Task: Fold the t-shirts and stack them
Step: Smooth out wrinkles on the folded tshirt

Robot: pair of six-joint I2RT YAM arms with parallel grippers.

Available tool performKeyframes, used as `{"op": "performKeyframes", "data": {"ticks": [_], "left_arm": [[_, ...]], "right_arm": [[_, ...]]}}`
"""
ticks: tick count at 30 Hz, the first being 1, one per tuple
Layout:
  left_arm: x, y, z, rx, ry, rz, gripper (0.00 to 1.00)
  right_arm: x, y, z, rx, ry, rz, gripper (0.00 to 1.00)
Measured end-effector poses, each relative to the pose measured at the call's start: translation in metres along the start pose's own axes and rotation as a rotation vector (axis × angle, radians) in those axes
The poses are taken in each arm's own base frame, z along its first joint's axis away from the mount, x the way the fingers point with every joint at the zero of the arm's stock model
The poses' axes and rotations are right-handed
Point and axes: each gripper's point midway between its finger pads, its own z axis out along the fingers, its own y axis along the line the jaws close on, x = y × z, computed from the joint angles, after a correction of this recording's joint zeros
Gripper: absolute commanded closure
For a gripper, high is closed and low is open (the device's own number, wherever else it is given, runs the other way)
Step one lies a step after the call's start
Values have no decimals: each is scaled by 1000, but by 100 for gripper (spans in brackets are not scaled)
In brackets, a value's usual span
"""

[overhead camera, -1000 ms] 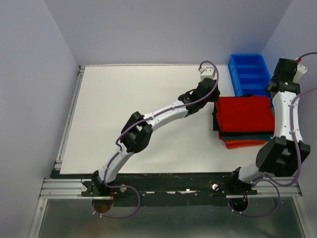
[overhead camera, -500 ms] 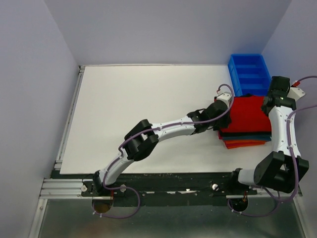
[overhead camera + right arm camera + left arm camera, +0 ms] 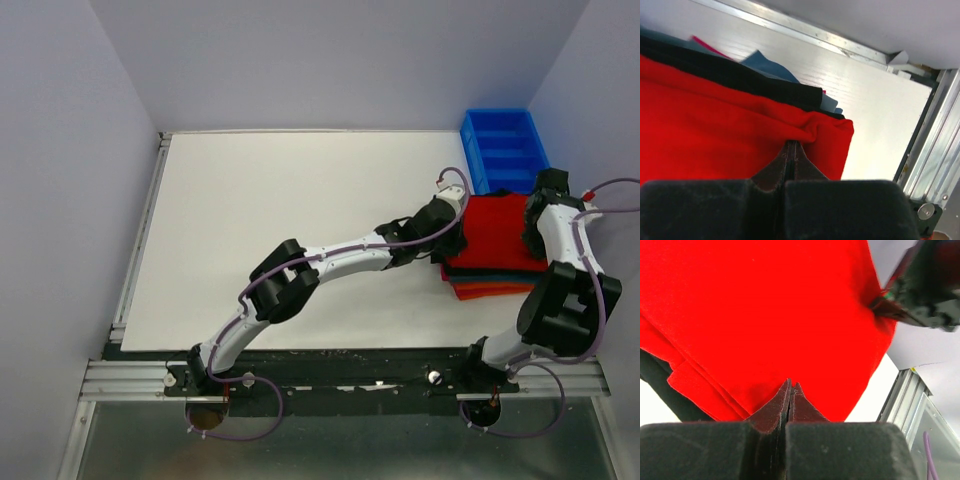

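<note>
Left hand [image 3: 791, 385] and right hand [image 3: 791, 145] clamp opposite edges of the red t-shirt [image 3: 765, 315].

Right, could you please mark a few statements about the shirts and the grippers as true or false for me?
1. The red t-shirt tops the stack. True.
2. The stack lies on the left side of the table. False: it lies at the right, beside the blue bin.
3. Both grippers are wide open. False: the left gripper and the right gripper are each shut on the red t-shirt's edge.
4. A black shirt lies directly under the red one. True.
</note>
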Motion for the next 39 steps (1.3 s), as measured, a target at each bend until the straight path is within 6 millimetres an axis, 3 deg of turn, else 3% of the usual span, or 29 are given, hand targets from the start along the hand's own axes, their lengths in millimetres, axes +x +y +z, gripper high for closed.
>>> {"op": "performKeyframes", "data": {"ticks": [3, 6, 11, 15, 19, 22, 24, 28, 34, 36, 39], "left_arm": [[0, -2, 0, 8, -1, -1, 100], [-1, -4, 0, 21, 1, -5, 100], [-7, -10, -2, 28, -2, -1, 100], [-36, -28, -8, 51, -41, 31, 100], [-75, -57, -16, 111, -116, 44, 100], [-86, -71, -18, 156, -140, 43, 100], [-82, -74, -14, 171, -129, 38, 100], [-45, -61, 6, 162, -55, 26, 100], [33, -12, 32, 65, 94, -3, 100], [39, -7, 33, 59, 105, -11, 100], [32, -12, 32, 70, 90, -5, 100]], "right_arm": [[17, -2, 24, 78, 64, -7, 99], [15, -6, 28, 144, 77, 6, 99], [-13, -12, 2, 129, 8, 58, 99], [-41, -13, -27, 28, -75, 89, 99], [-55, 10, -42, -135, -103, 80, 99], [-55, 36, -37, -230, -81, 50, 99], [-57, 52, -28, -246, -56, 32, 99], [-62, 82, -5, -242, -13, 7, 99], [-49, 97, 18, -226, 46, -23, 99], [-45, 98, 21, -224, 59, -26, 99], [-42, 98, 23, -220, 67, -21, 99]]}}
